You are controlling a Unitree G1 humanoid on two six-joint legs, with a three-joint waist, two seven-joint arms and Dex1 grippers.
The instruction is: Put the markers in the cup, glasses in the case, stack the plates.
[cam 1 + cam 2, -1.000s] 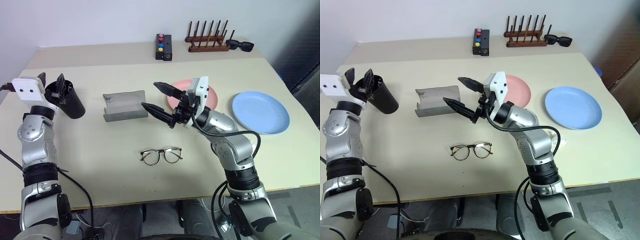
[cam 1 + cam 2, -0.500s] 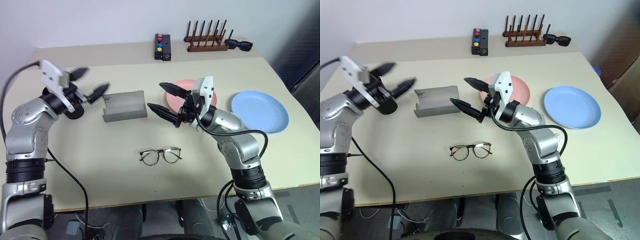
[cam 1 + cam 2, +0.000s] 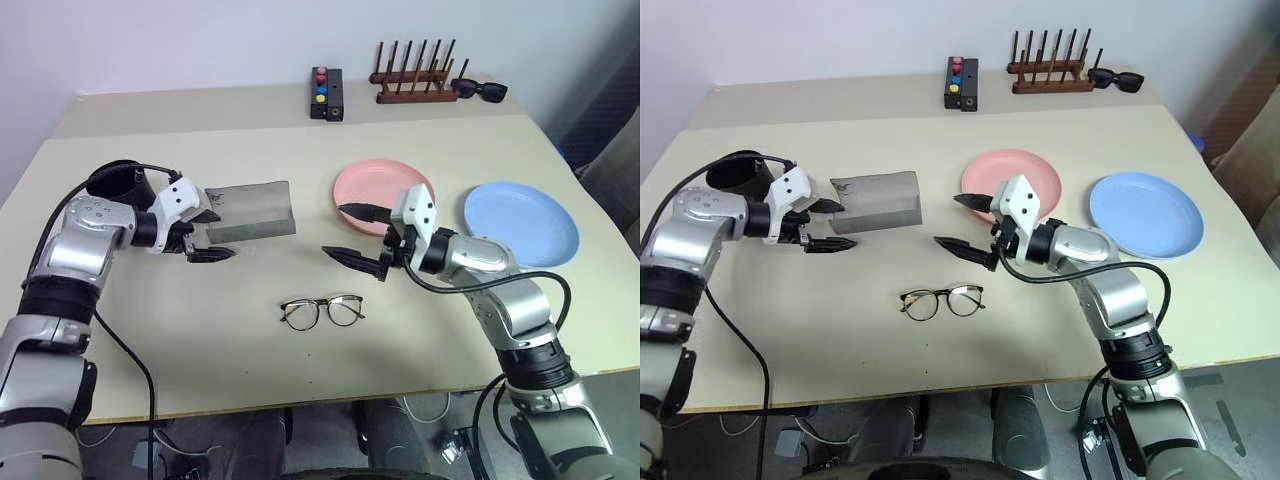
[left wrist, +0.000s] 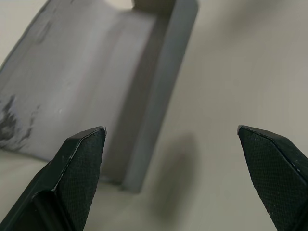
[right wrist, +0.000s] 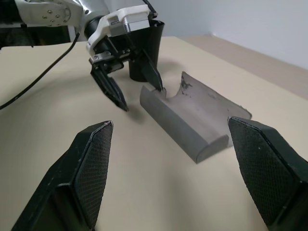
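You find no legible text, label, brand, number or sign on anything here; the dark smudge on the case (image 4: 9, 122), just beside the left gripper (image 4: 173, 139), is a mark, not lettering.

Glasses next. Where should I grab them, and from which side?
Likely best at the bridge between the lenses of the glasses, coming straight down with the jaws across it. They lie flat and lens-up on the table, so the thin frame offers little from the side. The open right gripper hovers just beyond them and looks the nearer; the open case lies further back.
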